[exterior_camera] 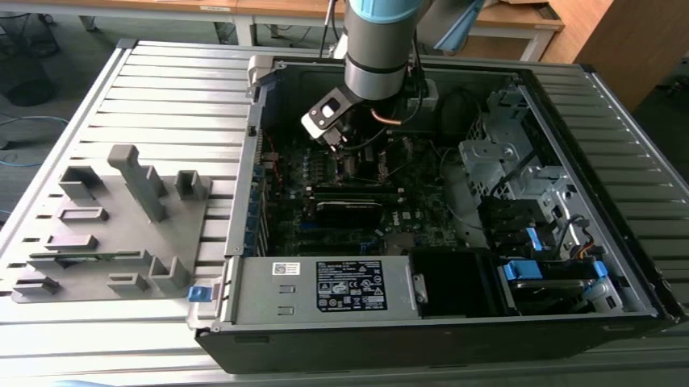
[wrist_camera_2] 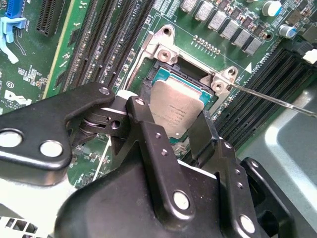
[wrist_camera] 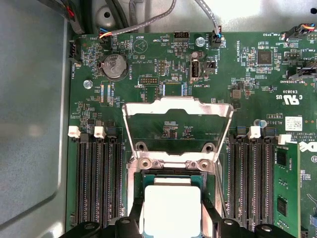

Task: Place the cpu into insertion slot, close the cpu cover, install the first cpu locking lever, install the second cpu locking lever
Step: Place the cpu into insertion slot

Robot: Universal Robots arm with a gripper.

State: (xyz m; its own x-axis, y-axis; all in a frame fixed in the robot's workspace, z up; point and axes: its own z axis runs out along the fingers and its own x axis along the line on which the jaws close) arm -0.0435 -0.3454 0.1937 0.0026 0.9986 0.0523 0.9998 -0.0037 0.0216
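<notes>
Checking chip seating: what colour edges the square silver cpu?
Teal-green edge around the flat square silver-grey cpu, clearest in the second wrist view.

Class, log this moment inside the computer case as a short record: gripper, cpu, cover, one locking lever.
gripper: over the insertion slot, fingers against two opposite sides of the cpu
cpu: silver top up, at the insertion slot; cannot tell if it is fully seated
cpu cover: open, tilted up off the slot
locking lever: thin rod, standing away from the slot's corner

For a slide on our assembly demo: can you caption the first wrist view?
The gripper holds the cpu at the insertion slot, with the cpu cover raised open.
</notes>
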